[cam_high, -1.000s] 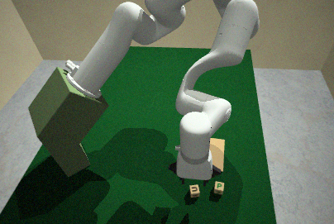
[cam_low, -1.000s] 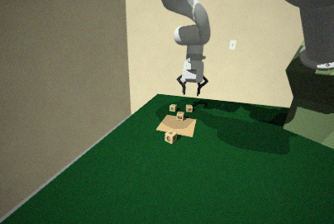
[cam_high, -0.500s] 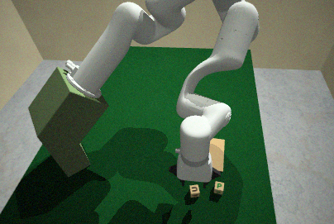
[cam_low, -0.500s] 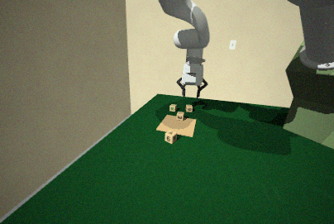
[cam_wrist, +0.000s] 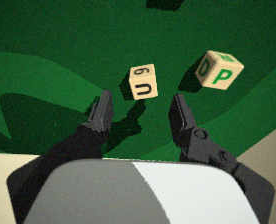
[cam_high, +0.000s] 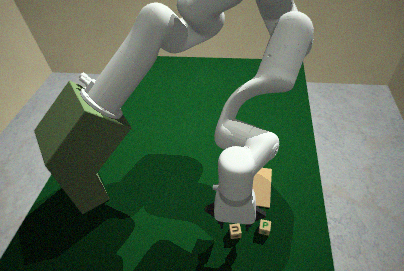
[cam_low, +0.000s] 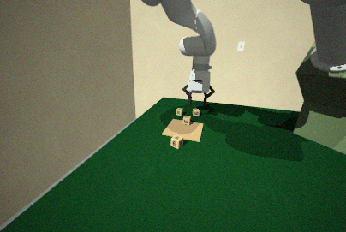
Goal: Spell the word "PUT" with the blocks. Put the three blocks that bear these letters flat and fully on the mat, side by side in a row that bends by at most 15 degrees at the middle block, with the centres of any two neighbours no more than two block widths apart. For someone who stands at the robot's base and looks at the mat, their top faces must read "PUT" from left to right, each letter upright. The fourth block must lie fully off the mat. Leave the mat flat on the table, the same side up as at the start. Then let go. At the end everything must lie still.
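My gripper [cam_high: 235, 225] [cam_low: 198, 104] [cam_wrist: 141, 102] is open and empty, pointing down above the table close to the U block. The U block [cam_high: 235, 230] [cam_low: 196, 112] [cam_wrist: 143, 88] lies off the mat; its U looks turned sideways in the top view. The P block [cam_high: 265, 227] [cam_low: 179, 111] [cam_wrist: 221, 75] lies off the mat beside it, a green P on top. The mat [cam_high: 265, 197] [cam_low: 194, 136] is flat. A third block [cam_low: 187, 121] sits at its far edge in the exterior view. A fourth block [cam_low: 176, 142] lies just off its near edge. Their top letters are unreadable.
The green table [cam_high: 175, 117] [cam_low: 128, 177] carries the mat and blocks. The arm's olive base block [cam_high: 85, 142] stands at the left in the top view. The arm hides part of the mat and the two blocks by it there. Arm shadows fall on the table beside the U and P blocks.
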Tool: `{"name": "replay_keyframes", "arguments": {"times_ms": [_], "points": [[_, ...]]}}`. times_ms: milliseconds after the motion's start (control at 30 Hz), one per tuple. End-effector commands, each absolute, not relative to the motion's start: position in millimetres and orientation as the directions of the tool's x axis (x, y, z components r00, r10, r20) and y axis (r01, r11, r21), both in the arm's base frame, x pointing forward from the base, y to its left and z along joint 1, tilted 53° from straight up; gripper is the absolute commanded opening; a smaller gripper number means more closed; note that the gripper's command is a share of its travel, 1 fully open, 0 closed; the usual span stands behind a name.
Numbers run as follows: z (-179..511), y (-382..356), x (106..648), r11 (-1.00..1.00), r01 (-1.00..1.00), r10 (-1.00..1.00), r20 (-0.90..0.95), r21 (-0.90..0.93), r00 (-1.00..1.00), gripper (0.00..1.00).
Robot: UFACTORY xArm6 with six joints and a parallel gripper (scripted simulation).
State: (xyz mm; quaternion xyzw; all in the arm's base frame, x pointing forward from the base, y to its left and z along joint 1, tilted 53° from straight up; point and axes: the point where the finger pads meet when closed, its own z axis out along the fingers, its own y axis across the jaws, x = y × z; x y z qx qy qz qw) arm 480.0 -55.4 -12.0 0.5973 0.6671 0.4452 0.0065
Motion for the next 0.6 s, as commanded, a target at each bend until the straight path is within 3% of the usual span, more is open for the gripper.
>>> {"name": "replay_keyframes", "arguments": {"times_ms": [0, 567], "points": [[-15.0, -53.1, 483.9, -0.111, 0.79, 0.804, 0.522, 0.603, -0.286, 0.69], [-20.2, -48.1, 488.7, -0.111, 0.79, 0.804, 0.522, 0.603, -0.286, 0.69]]}}
